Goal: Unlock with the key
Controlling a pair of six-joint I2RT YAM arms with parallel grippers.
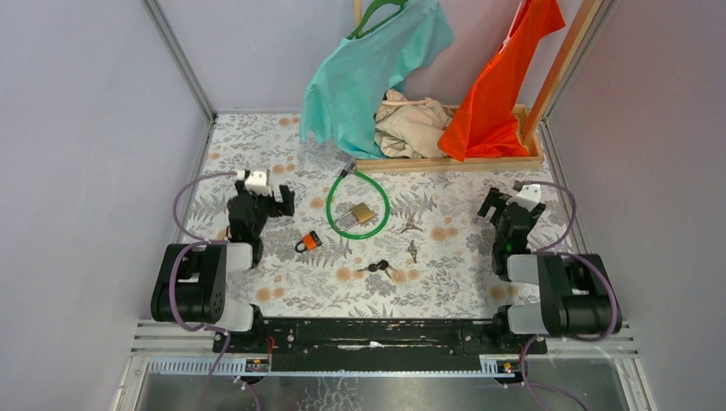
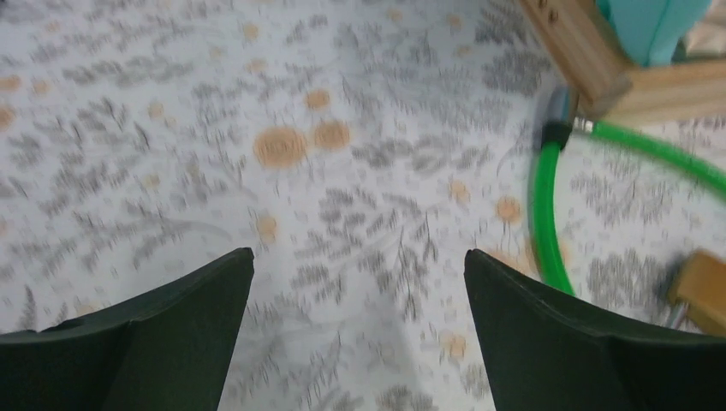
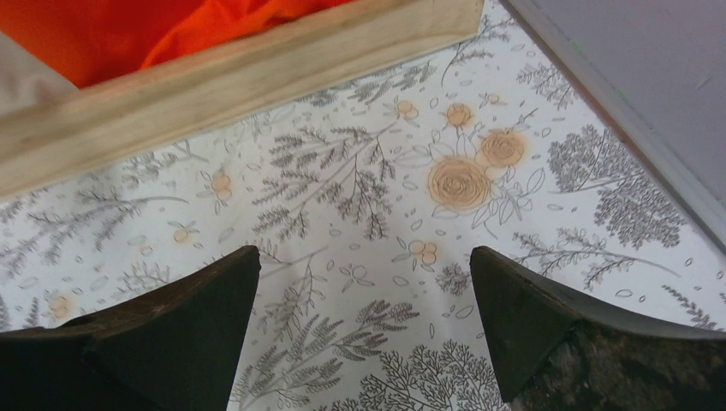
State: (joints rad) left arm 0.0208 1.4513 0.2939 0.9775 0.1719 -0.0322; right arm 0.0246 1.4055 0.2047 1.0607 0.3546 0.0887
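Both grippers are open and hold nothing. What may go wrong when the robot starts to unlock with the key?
1. There are three locks: a brass padlock inside the green cable loop, a small orange padlock and the green cable lock itself; the wrong one may be tried.
2. The keys are small and lie flat on the flowered table cover, so a grasp may slip.
3. No lock is held; it may slide.

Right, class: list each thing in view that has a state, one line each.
Left gripper, jaws open, empty.
Right gripper, jaws open, empty.
Brass padlock, lying inside the green cable loop, no key inserted.
Orange padlock, lying flat, no key inserted.
Keys, loose on the table, untouched.
Teal shirt, hanging.
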